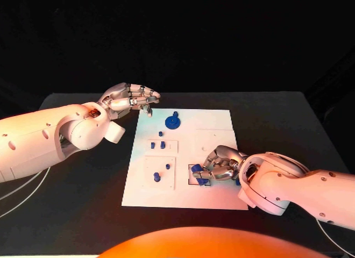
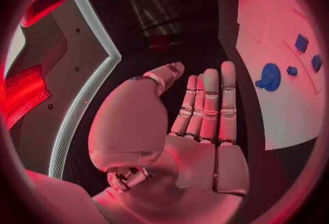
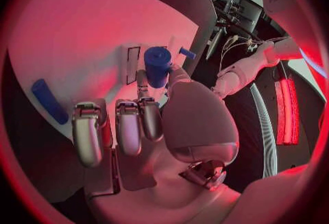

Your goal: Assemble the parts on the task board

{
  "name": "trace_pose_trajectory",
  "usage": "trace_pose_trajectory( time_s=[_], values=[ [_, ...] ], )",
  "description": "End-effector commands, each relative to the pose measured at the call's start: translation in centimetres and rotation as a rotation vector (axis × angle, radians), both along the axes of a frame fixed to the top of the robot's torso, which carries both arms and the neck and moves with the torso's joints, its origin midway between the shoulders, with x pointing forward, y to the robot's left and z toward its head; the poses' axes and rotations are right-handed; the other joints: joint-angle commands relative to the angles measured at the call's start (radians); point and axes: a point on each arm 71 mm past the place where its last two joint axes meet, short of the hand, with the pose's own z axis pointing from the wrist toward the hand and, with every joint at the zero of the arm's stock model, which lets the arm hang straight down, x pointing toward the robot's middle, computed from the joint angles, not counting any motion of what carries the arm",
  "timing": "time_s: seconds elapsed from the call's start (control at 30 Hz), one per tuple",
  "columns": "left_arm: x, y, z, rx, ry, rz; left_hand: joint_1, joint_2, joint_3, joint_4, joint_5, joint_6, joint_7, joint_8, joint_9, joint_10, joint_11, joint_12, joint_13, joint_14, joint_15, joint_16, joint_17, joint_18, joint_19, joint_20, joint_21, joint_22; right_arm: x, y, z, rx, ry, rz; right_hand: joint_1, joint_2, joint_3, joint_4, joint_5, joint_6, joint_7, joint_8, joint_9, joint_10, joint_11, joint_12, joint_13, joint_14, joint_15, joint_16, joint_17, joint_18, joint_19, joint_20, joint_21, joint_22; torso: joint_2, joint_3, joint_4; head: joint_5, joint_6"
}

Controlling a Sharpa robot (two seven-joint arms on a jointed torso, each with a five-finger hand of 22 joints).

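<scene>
Board's far right corner open; near right part blocked by the right hand

The task board [image 1: 212,121] has bare white surface at its far right corner, and the black table [image 1: 286,123] beyond lies open. The right hand [image 1: 216,166] sits over the near right part of the board, covering blue parts [image 1: 197,171] there. The left hand [image 1: 131,98] hangs at the far left corner, near the blue disc [image 1: 173,121]. Small blue pegs [image 1: 156,144] stand on the left half.

The right hand [image 1: 218,165] grips the blue part [image 3: 157,65]; its fingers hide the board [image 1: 147,188] slot beneath.
</scene>
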Motion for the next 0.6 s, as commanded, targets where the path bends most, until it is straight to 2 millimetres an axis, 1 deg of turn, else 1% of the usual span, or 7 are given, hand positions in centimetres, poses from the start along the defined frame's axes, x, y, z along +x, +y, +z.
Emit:
trace_pose_trajectory(
  time_s=[0.03,0.2,0.27,0.5,0.53,0.57,0.6],
  values=[
    [-0.09,-0.25,0.10,-0.014,0.001,-0.017,0.003,0.004,0.001,-0.003,0.001,-0.001,-0.002,0.007,0.002,-0.006,0.001,0.005,-0.001,-0.008,0.002,0.006,-0.002,0.014,0.005,0.001,-0.004,-0.002,-0.26,0.15,-0.37,-0.048,0.020,0.035,-0.004,-0.002,0.000,-0.001,-0.007,0.031,-0.021,0.012,0.000,0.030,-0.004,-0.005,0.155,0.092,-0.005,0.002,0.196,-0.014,0.106,-0.006,0.005,0.263,-0.001,0.0005,-0.0009,0.002,-0.001],
    [-0.09,-0.26,0.10,-0.014,0.001,-0.017,0.006,0.005,0.001,-0.004,0.001,-0.002,-0.002,0.007,0.002,-0.007,0.001,0.005,-0.001,-0.008,0.002,0.007,-0.002,0.014,0.006,0.000,-0.005,-0.002,-0.09,0.17,-0.33,-0.058,-0.018,0.018,-0.022,-0.005,-0.003,-0.001,-0.017,0.031,-0.021,0.015,-0.001,0.029,-0.003,-0.008,0.155,0.092,-0.004,0.001,0.195,-0.014,0.106,-0.006,0.005,0.263,0.000,0.0002,-0.0005,0.003,0.005],
    [-0.09,-0.27,0.10,-0.014,0.001,-0.018,0.006,0.005,0.001,-0.004,0.001,-0.002,-0.002,0.007,0.002,-0.007,0.001,0.005,-0.001,-0.008,0.002,0.007,-0.002,0.014,0.006,0.000,-0.005,-0.002,0.01,0.10,-0.32,-0.061,-0.036,0.004,-0.042,-0.006,-0.007,-0.001,-0.043,0.032,-0.021,0.019,-0.001,0.030,-0.003,-0.008,0.156,0.092,-0.004,0.002,0.196,-0.014,0.106,-0.005,0.005,0.263,0.000,0.0006,-0.0007,0.006,0.006],
    [-0.08,-0.26,0.09,-0.014,0.002,-0.018,0.007,0.006,0.001,-0.004,0.001,-0.002,-0.002,0.007,0.002,-0.007,0.001,0.005,-0.001,-0.008,0.002,0.007,-0.002,0.014,0.006,0.000,-0.006,-0.003,0.18,0.05,-0.28,-0.065,-0.065,-0.012,-0.118,0.009,-0.031,-0.001,-0.056,0.031,-0.021,0.032,-0.001,0.031,-0.003,-0.011,0.158,0.092,-0.004,0.001,0.195,-0.014,0.106,-0.005,0.005,0.263,0.000,0.0005,-0.0004,0.004,0.006],
    [-0.08,-0.26,0.09,-0.014,0.002,-0.018,0.007,0.006,0.001,-0.004,0.001,-0.002,-0.002,0.007,0.002,-0.007,0.001,0.005,-0.001,-0.008,0.002,0.007,-0.002,0.014,0.006,0.000,-0.006,-0.003,0.19,0.06,-0.27,-0.065,-0.067,-0.012,-0.153,0.018,-0.052,0.000,-0.077,0.030,-0.022,0.037,0.000,0.031,-0.003,-0.013,0.158,0.092,-0.005,0.000,0.194,-0.014,0.106,-0.005,0.005,0.263,0.000,0.0005,-0.0004,0.004,0.006],
    [-0.09,-0.25,0.09,-0.014,0.002,-0.018,0.007,0.006,0.001,-0.004,0.001,-0.002,-0.002,0.007,0.002,-0.007,0.001,0.005,-0.001,-0.008,0.002,0.007,-0.002,0.014,0.006,0.000,-0.006,-0.003,0.20,0.08,-0.27,-0.066,-0.068,-0.012,-0.179,0.026,-0.072,0.000,-0.117,0.028,-0.022,0.042,0.001,0.031,-0.003,-0.013,0.159,0.092,-0.004,0.000,0.194,-0.014,0.106,-0.005,0.005,0.263,0.000,0.0007,-0.0003,0.004,0.006],
    [-0.09,-0.25,0.09,-0.014,0.002,-0.018,0.007,0.006,0.001,-0.004,0.001,-0.002,-0.002,0.007,0.002,-0.007,0.001,0.005,-0.001,-0.008,0.002,0.007,-0.002,0.014,0.006,0.000,-0.006,-0.003,0.20,0.09,-0.28,-0.066,-0.069,-0.012,-0.191,0.031,-0.087,0.000,-0.137,0.026,-0.021,0.046,0.002,0.032,-0.003,-0.014,0.160,0.092,-0.004,0.000,0.194,-0.014,0.106,-0.005,0.005,0.263,0.000,0.0008,-0.0006,0.004,0.006]
  ],
)
